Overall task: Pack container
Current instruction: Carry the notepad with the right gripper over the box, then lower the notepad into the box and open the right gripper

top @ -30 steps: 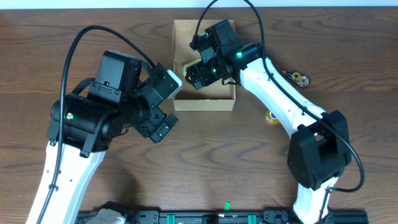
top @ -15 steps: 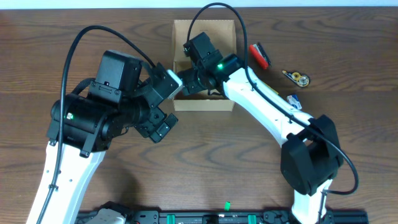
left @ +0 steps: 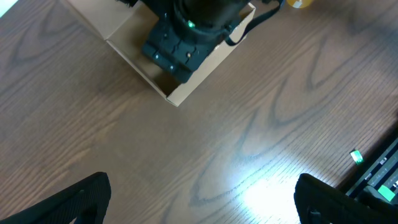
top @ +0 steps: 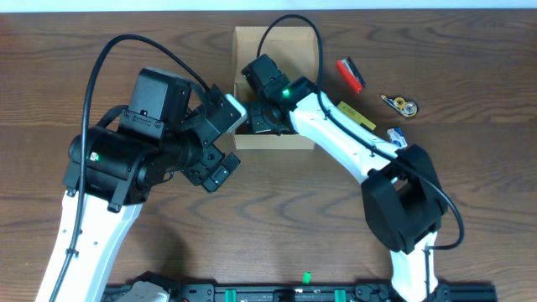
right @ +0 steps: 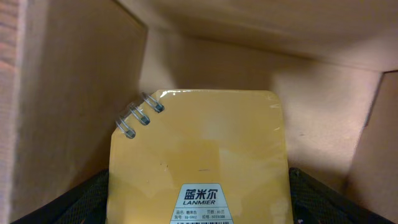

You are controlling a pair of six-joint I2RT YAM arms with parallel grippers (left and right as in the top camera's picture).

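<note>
The container [top: 252,38] is a tan cardboard box, open at the table's back middle; it also shows in the left wrist view [left: 127,38]. My right gripper [top: 267,113] reaches down into its near left corner. In the right wrist view the gripper [right: 199,211] is shut on a yellow spiral notebook [right: 199,149] with a white label, held inside the box's walls [right: 74,93]. My left gripper [left: 199,205] is open and empty, above bare wood in front of and left of the box; overhead it [top: 216,168] sits just off the box's near left corner.
Right of the box lie a red item [top: 350,74], a yellow strip [top: 357,115], a correction tape dispenser [top: 399,105] and a small blue and white item [top: 397,135]. A black rail [top: 294,294] runs along the table's front edge.
My right gripper has moved down inside the box, toward its near side, and the arm has uncovered the red item and yellow strip. The left arm has not moved.
</note>
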